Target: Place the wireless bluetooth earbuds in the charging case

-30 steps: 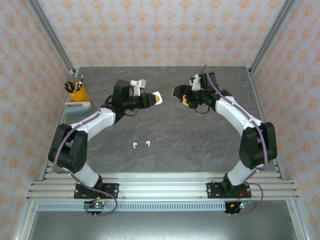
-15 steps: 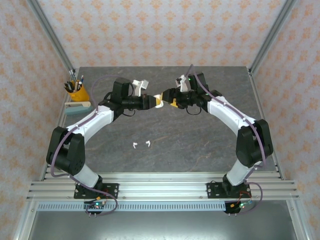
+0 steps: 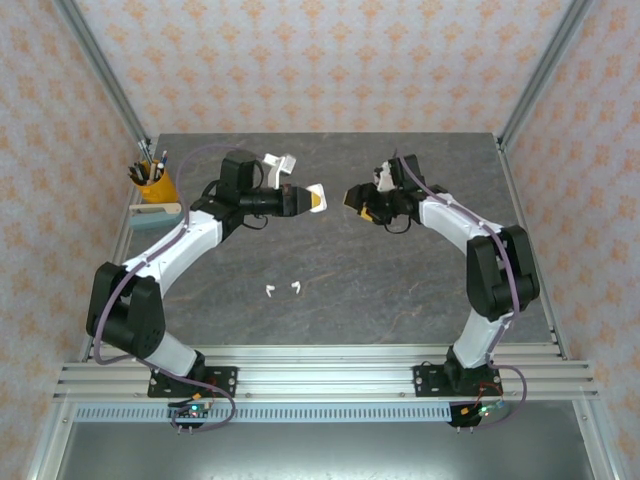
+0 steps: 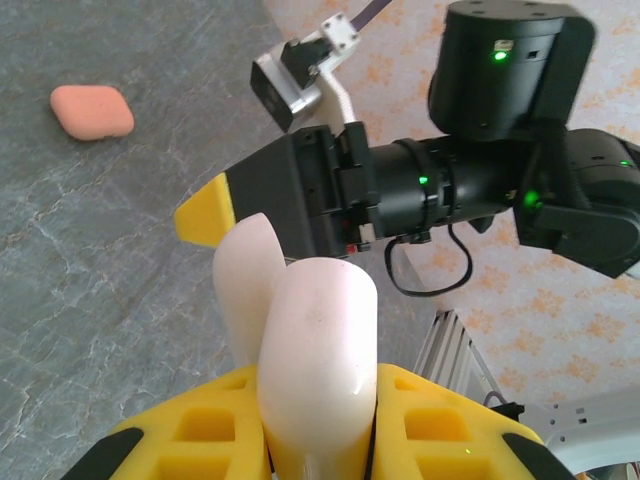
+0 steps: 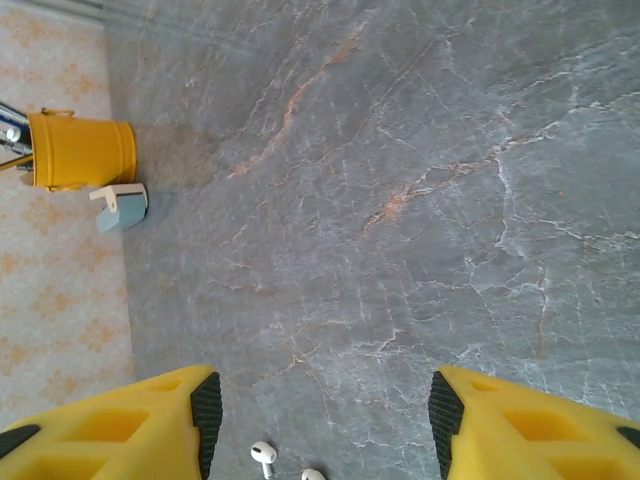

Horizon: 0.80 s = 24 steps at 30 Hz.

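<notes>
My left gripper (image 3: pixel 308 200) is shut on the white charging case (image 3: pixel 316 196) and holds it in the air over the back of the table. In the left wrist view the case (image 4: pixel 315 340) sticks up between the yellow fingers (image 4: pixel 200 440), and its lid (image 4: pixel 245 280) stands open beside it. My right gripper (image 3: pixel 352 197) faces the case from the right, a short gap away, open and holding nothing. Two white earbuds (image 3: pixel 270 291) (image 3: pixel 296 287) lie on the table in front. The right wrist view shows them (image 5: pixel 262 455) below its open gripper (image 5: pixel 322 415).
A salmon-pink case (image 4: pixel 92 111) lies shut on the grey table beyond the right arm (image 4: pixel 480 190). A yellow pen cup (image 3: pixel 155 185) and a pale blue holder (image 3: pixel 155 213) stand at the left edge. Metal rails (image 3: pixel 320 375) run along the near edge.
My right gripper went left up to the held case, then drew back to the right, its jaws somewhat narrower. The left arm shifted the case slightly.
</notes>
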Each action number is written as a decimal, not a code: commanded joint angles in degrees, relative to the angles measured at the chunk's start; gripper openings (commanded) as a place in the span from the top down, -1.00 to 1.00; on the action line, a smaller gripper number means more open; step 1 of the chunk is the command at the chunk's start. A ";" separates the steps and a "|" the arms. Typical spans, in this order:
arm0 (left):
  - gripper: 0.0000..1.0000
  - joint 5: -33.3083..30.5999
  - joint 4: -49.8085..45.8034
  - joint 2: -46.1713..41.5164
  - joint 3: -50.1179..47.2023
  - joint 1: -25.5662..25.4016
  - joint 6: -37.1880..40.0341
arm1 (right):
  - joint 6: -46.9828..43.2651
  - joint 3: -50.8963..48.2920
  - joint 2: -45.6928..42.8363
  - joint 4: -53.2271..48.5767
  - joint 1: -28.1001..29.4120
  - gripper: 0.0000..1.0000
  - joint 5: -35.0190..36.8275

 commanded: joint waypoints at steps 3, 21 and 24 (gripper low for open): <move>1.00 2.22 0.77 -0.76 1.41 0.05 1.79 | 0.56 -1.48 -7.31 2.05 -0.06 -0.17 -2.07; 1.00 6.07 7.05 3.20 4.56 0.58 -3.21 | 2.21 -1.97 -11.45 10.32 0.59 0.17 -18.52; 1.00 6.06 7.27 3.59 4.86 0.58 -3.39 | 2.17 -1.79 -11.30 10.54 0.99 0.18 -18.65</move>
